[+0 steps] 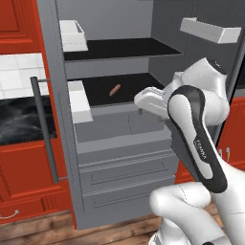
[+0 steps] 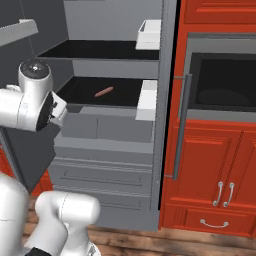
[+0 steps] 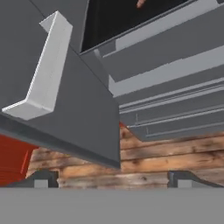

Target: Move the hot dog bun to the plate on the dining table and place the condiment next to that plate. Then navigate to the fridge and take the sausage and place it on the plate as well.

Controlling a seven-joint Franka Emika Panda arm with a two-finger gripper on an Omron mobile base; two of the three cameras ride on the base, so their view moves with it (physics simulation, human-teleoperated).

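The gripper (image 3: pixel 112 178) stood released, its 2 fingers (image 3: pixel 41 179) empty. The sausage (image 1: pixel 115 90) lay on the fridge (image 1: pixel 119 139) shelf, ahead of the fingers. The fetching step was underway; next, reach inward.

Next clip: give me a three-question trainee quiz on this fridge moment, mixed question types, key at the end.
1. True or false: the sausage lies on the top shelf of the fridge.
2. Multiple choice: the hand is (A) shut on the sausage, (B) open and holding nothing, (C) shut on a door bin.
3. Fill in: in the hand view, the floor below the fridge drawers is made of ____ planks.

Key:
1. False; it lies on the second shelf down, a dark one.
2. B; its tips stand wide apart, short of the shelf.
3. Wooden.
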